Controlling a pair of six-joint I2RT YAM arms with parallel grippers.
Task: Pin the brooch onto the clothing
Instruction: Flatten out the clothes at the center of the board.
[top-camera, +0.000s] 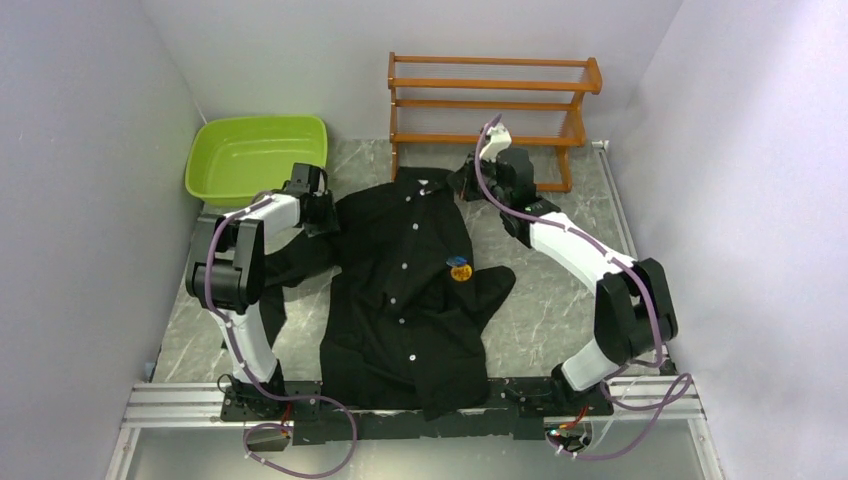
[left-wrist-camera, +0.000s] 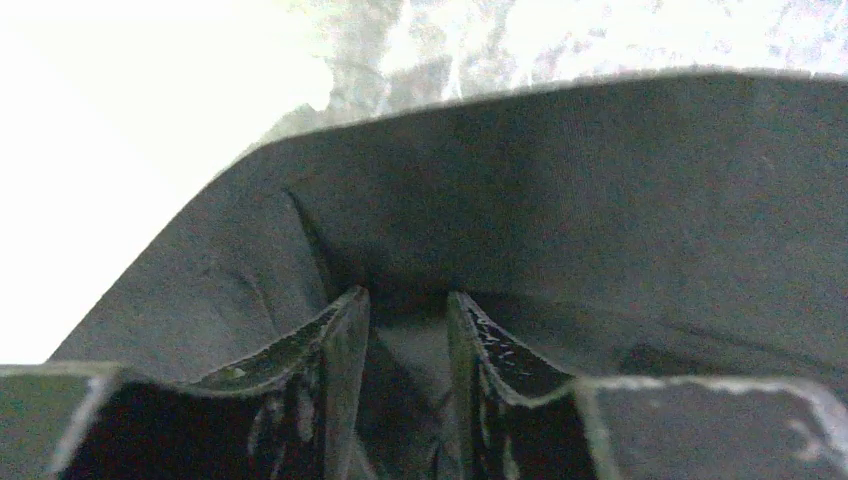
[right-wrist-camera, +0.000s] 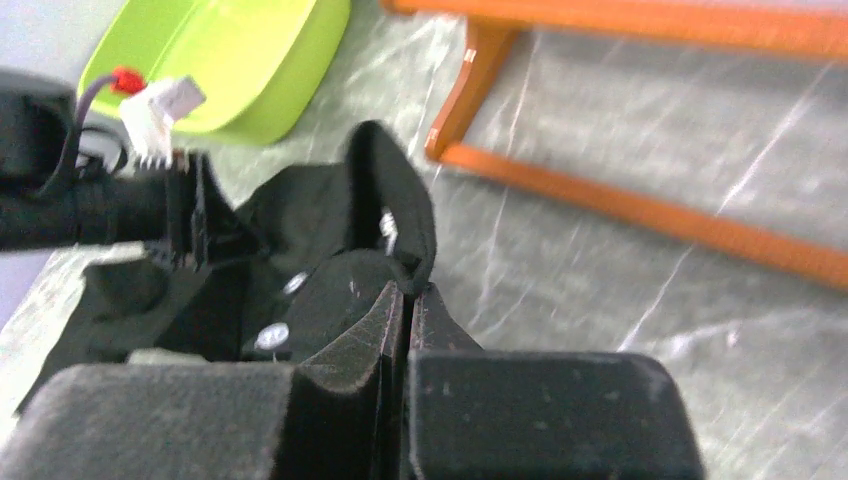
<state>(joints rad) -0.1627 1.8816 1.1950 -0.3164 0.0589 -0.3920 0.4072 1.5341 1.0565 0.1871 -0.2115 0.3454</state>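
Top external view: the brooch (top-camera: 461, 269) sits on the chest of the clothing (top-camera: 400, 320). The right end effector (right-wrist-camera: 408, 292) is clamped on its top edge. The left end effector (left-wrist-camera: 405, 300), fingers apart, straddles shoulder fabric. Likely step: straightening the garment; next, the left must close on the fabric.

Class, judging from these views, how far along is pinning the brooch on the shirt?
Done: brooch lies on the shirt chest; whether it is fastened is unclear. In hand: right hand pinches the shirt's top edge; left hand straddles shoulder fabric, part open. Left: perhaps closing the left hand, then letting go.
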